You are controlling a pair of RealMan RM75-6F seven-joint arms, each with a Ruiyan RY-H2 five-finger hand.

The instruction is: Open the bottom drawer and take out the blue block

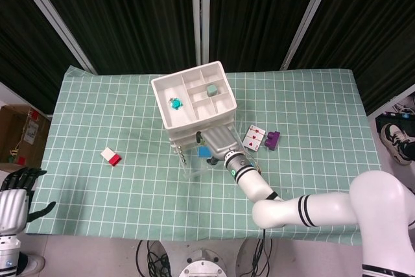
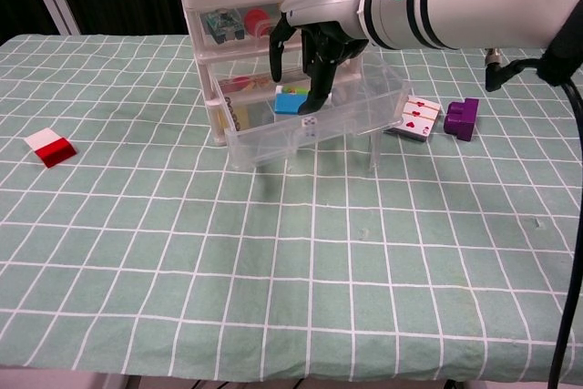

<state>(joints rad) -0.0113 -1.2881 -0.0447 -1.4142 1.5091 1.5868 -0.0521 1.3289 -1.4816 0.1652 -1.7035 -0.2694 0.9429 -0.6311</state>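
Blue block (image 2: 291, 102) lies in the pulled-out bottom drawer (image 2: 364, 129), centre of chest view, beside a small white die (image 2: 309, 122). Right hand (image 2: 314, 47) reaches down into the drawer, fingers (image 2: 319, 88) spread, tips at the block; cannot tell whether it grasps. Left hand (image 1: 14, 189), lower left of head view, fingers apart, holding nothing. Playing cards (image 2: 417, 117) and purple block (image 2: 460, 118) lie on the desk (image 2: 273, 271) just right of the drawer.

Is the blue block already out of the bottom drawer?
No, the blue block lies inside the open bottom drawer, with the right hand reaching down over it.
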